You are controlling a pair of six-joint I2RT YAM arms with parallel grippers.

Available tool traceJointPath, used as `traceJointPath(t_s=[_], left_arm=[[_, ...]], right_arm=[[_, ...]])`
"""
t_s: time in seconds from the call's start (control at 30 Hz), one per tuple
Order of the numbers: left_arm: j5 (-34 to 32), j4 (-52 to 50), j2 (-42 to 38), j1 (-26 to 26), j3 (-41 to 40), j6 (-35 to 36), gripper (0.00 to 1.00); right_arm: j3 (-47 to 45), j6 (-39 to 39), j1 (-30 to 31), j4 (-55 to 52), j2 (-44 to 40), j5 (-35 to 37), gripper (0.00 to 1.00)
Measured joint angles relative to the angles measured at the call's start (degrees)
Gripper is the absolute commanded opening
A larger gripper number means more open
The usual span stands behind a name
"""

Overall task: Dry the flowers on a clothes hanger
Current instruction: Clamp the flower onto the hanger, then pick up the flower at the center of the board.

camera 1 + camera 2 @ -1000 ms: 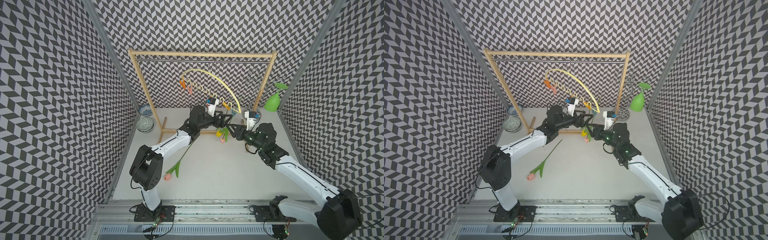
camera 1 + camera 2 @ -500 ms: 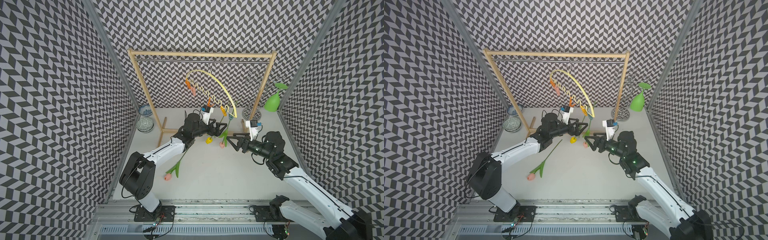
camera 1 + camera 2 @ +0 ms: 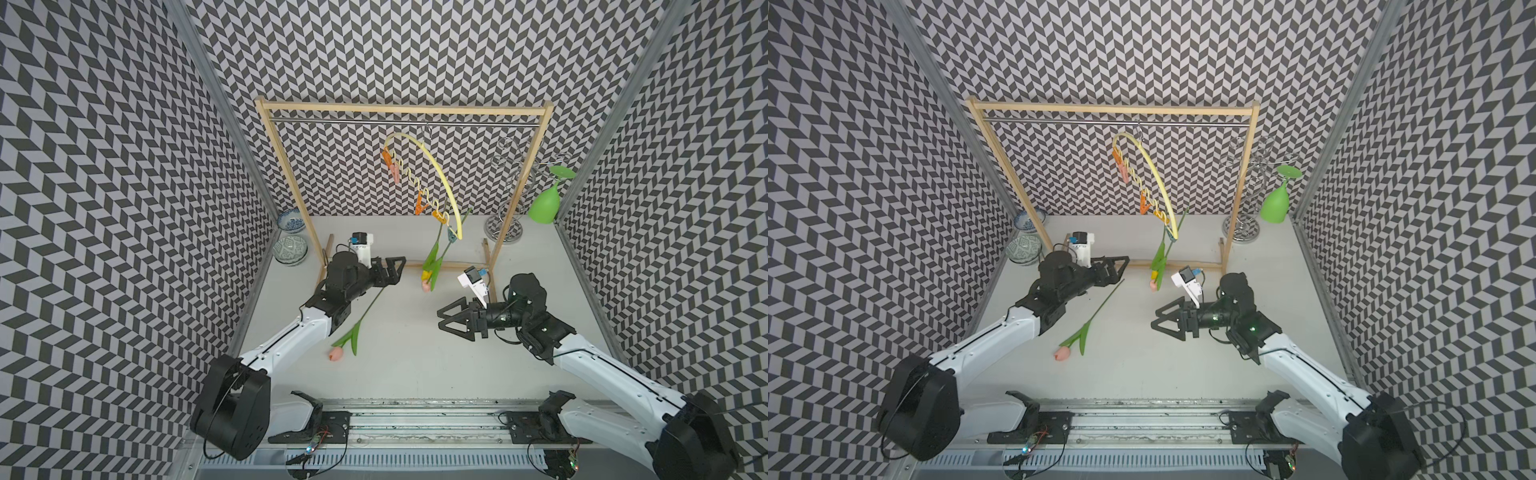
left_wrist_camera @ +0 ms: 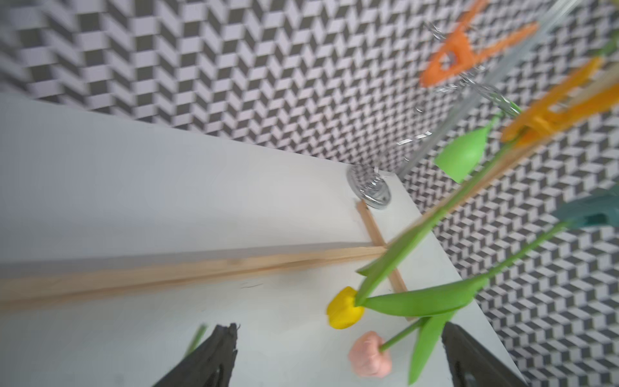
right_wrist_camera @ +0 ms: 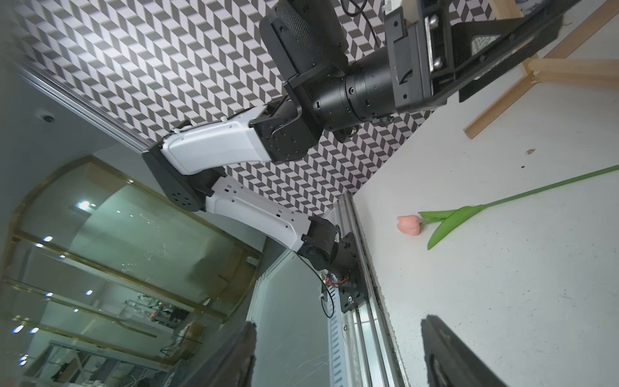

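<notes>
- The clothes hanger [image 3: 441, 176] hangs by its hook on the rail of the wooden rack [image 3: 403, 109], above the back part of the worktop [image 3: 415, 365]. It is strongly tilted, with one end low.
- At this low end two flowers are already pinned, heads down. The yellow tulip [image 4: 345, 308] is in a yellow-orange clothespin [image 4: 549, 117]. One pink tulip [image 4: 370, 355] is in a blue-green clothespin [image 4: 589, 211].
- The third tulip [image 5: 457, 213] lies flat on the worktop, nearer to its left edge, with its head toward the front edge. Nothing touches it.
- The left gripper [image 3: 398, 270] is wide open and empty, near the hanging heads but apart from them.
- The right gripper [image 3: 439, 320], over the right half of the worktop, also has its jaws apart and holds nothing.
- I judge two of three flowers done. What is left is to lift the last tulip and pin it, perhaps in the free orange clothespin [image 3: 421, 203].
</notes>
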Motion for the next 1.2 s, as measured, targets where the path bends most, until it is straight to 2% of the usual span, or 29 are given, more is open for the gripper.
traceJointPath(t_s=[0.07,0.13,0.23,0.4,0.53,0.73,0.83,1.03,1.2], left_arm=[[-1.8,0.4,-3.7,4.4,-6.8,-2.5,1.0],[-1.8,1.2,-5.5,8.4,-13.3,-4.9,0.98],[0.2,1.5,-4.6,10.6,-19.9,-7.0,0.93],[4.9,2.1,0.0,10.5,-21.5,-7.8,0.92],[6.9,2.9,2.6,10.4,-21.5,-7.8,0.92],[7.8,3.0,3.3,9.7,-21.6,-7.8,0.92],[8.4,4.1,2.9,9.3,-22.6,-8.3,0.91],[10.4,6.4,-1.4,7.3,-26.9,-12.9,0.93],[9.2,3.6,-7.0,7.1,-26.3,-15.4,0.95]], right_arm=[[1.5,-0.8,6.4,-2.5,1.1,7.7,0.63],[3.1,-0.5,12.1,-3.7,3.4,15.6,0.56],[4.5,1.2,18.8,-3.8,8.5,26.7,0.54],[5.6,3.5,25.0,-4.0,19.2,40.7,0.54],[7.1,4.2,25.4,-4.8,25.1,47.0,0.54],[7.5,5.7,25.3,-3.6,27.6,52.2,0.55],[9.9,8.7,25.3,-3.1,32.1,54.8,0.55],[24.8,15.8,24.5,-7.3,46.9,60.1,0.54],[35.5,19.0,22.9,-12.3,56.5,62.5,0.54]])
